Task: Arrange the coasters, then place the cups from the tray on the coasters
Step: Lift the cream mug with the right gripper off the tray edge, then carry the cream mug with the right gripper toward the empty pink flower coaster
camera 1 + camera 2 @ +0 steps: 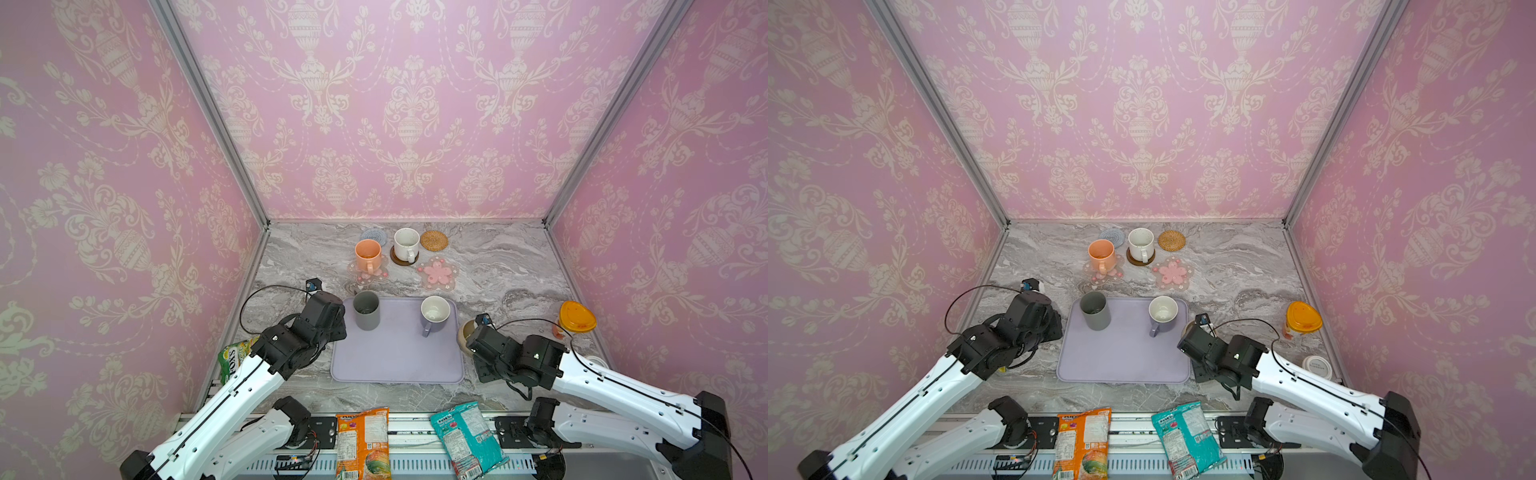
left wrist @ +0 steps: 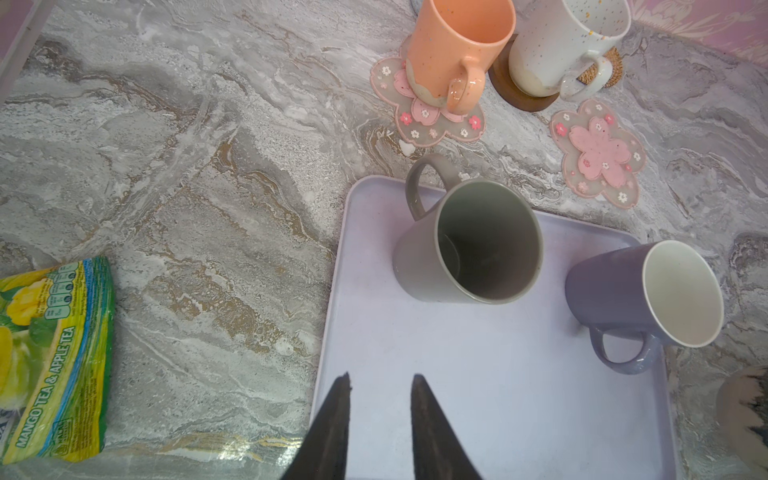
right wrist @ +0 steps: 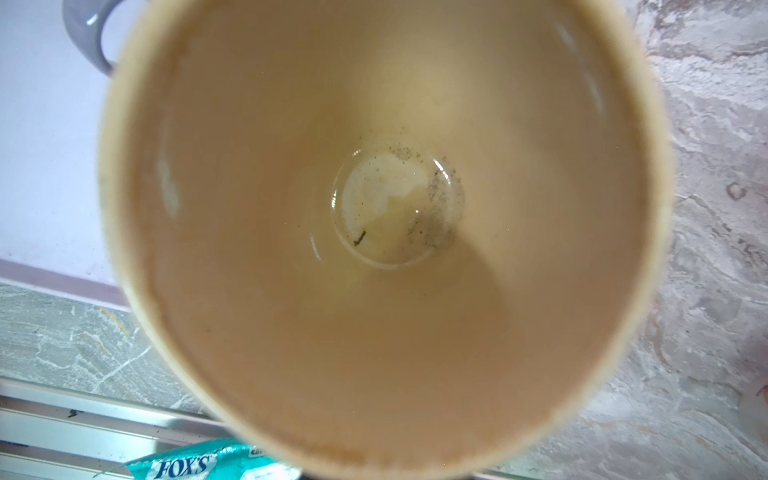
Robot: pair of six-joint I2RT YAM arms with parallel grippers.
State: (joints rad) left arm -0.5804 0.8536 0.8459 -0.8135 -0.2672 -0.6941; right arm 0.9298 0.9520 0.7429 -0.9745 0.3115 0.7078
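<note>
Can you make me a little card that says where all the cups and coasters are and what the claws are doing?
Cups on coasters: peach cup on pink flower coaster; white speckled cup on brown coaster
Cups on tray: grey cup, lavender cup
Empty coasters: grey-blue coaster, tan rattan coaster, second pink flower coaster
Left claw: open, empty, at the tray's edge
Right claw: at the beige cup beside the tray; grip hidden

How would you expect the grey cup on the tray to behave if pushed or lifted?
The grey cup stands tall and narrow, so a push near its rim may tip it. It looks smooth, perhaps slippery, and rigid.
</note>
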